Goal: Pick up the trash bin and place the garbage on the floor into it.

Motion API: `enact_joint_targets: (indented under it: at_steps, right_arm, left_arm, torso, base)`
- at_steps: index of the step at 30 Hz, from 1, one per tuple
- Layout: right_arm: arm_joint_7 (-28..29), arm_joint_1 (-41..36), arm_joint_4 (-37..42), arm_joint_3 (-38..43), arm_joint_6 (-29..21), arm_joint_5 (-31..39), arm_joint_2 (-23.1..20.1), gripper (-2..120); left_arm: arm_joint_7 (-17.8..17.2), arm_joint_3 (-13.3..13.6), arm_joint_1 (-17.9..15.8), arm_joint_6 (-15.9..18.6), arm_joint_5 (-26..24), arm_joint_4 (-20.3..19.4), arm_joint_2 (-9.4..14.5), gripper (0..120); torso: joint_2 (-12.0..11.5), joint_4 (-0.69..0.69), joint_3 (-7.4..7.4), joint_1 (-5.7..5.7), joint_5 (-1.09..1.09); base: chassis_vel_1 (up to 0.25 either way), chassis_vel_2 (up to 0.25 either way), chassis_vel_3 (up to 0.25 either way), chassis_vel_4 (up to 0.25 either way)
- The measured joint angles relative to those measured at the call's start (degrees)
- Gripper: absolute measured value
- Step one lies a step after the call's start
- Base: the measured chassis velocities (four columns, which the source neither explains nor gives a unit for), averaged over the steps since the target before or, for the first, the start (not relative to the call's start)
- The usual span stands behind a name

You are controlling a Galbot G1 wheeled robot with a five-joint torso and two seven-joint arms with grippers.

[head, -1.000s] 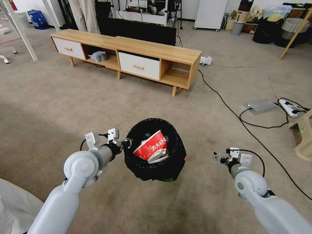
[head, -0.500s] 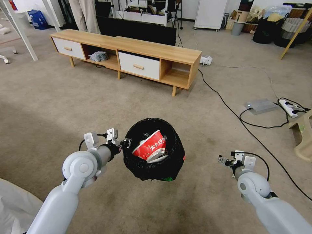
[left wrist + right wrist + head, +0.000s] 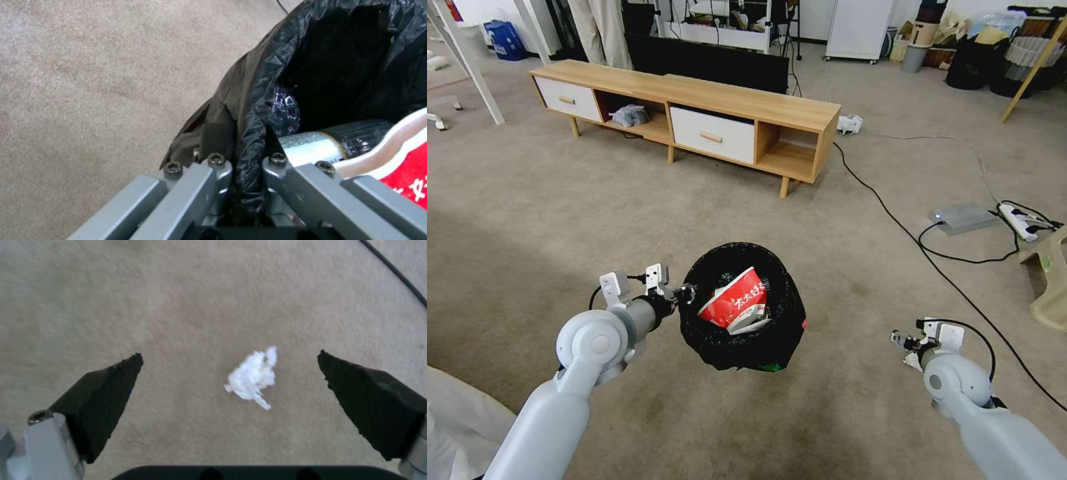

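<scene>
Left gripper (image 3: 686, 292) clamps the trash bin (image 3: 740, 310) rim, bin apparently off the floor (image 3: 560, 220) and part-filled (red-and-white wrapper (image 3: 737, 301) inside); right gripper (image 3: 229, 373) open over the white paper wad (image 3: 253, 375).

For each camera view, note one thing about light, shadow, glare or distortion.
Head view: wide-angle bending curves the cabinet, and a shadow lies on the carpet below the trash bin. Left wrist view: glare streaks the bin's bag. Right wrist view: the white paper wad looks overexposed.

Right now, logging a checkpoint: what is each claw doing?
Left claw: shut on the trash bin rim.
Right claw: open, holding nothing, above the white paper wad on the floor.
</scene>
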Motion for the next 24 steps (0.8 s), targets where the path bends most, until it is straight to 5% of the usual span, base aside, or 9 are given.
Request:
enact_joint_targets:
  at_steps: [24]
  right_arm:
    - [-7.74,4.28,-13.18,-1.27,7.39,-4.85,3.41,100]
  left_arm:
    - [0.53,0.28,0.35,0.0,0.81,0.37,0.12,0]
  torso:
    - [0.0,0.0,0.0,0.0,0.0]
  base:
    - [0.0,0.0,0.0,0.0]
